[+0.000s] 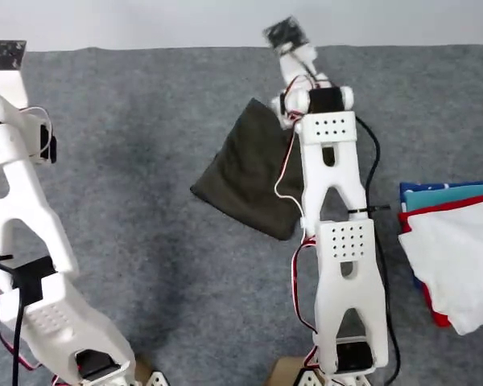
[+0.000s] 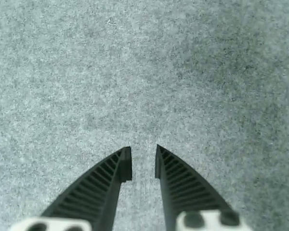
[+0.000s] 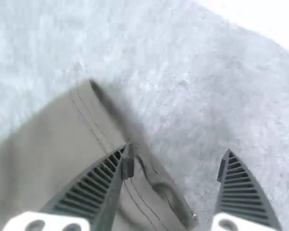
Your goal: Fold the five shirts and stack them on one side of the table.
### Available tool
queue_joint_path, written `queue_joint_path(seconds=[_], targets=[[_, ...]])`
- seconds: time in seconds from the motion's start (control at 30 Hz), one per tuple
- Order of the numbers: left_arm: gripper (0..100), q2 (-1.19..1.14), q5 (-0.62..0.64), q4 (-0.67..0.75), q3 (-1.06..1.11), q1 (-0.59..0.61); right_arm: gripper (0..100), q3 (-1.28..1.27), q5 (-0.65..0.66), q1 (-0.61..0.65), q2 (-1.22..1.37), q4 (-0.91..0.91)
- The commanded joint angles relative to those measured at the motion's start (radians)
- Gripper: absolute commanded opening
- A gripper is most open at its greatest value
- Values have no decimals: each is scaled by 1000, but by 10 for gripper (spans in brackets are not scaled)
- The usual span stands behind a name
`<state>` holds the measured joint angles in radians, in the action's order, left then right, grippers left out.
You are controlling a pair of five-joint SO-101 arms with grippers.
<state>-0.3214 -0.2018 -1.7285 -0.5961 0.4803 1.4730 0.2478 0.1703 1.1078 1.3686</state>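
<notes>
I am reading the right gripper (image 3: 176,159) as wide open and holding nothing: one finger is hanging over the hem of the folded dark olive cloth shirt (image 1: 245,173), the other over the bare grey felt table cover (image 1: 145,121), so the hemmed edge is running between the jaws. In the high view the shirt is lying at centre frame, just left of the right arm and partly under it, with its long axis slanting from upper right down to lower left. Its folds are looking flat, with one corner pointing to the upper centre of the frame. The left gripper (image 2: 143,154) is showing only a narrow slit between its fingers and is gripping nothing; its arm is sitting at the left edge, well apart, so I am judging the right arm nearer. The stack of folded white, red, teal and blue shirts (image 1: 451,241) is resting at the right edge.
</notes>
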Motion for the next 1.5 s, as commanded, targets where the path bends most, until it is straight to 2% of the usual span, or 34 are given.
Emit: queue_joint_path(seconds=[0.0,0.1,0.27,0.37,0.5,0.63,0.83,1.17,1.3,1.47], targets=[[87,77,8,-28,-2,-2,289,186,-140,-13,-19,87],[87,77,9,-28,10,-2,289,209,-262,-7,-27,153],[87,77,9,-28,74,-3,291,209,-546,1,-22,202],[87,77,11,-28,84,-3,292,209,-586,7,-39,283],[87,107,11,-28,85,-3,292,209,-738,8,-87,380],[87,170,11,-26,127,-20,290,207,-810,8,-154,427],[87,253,11,-25,217,-48,290,127,-827,41,-297,432],[87,307,9,-25,262,-44,294,-657,-999,62,-694,389],[87,307,9,-25,298,-48,373,-801,-1031,62,-670,349],[87,307,9,-25,332,-48,490,-833,-1031,62,-547,280]])
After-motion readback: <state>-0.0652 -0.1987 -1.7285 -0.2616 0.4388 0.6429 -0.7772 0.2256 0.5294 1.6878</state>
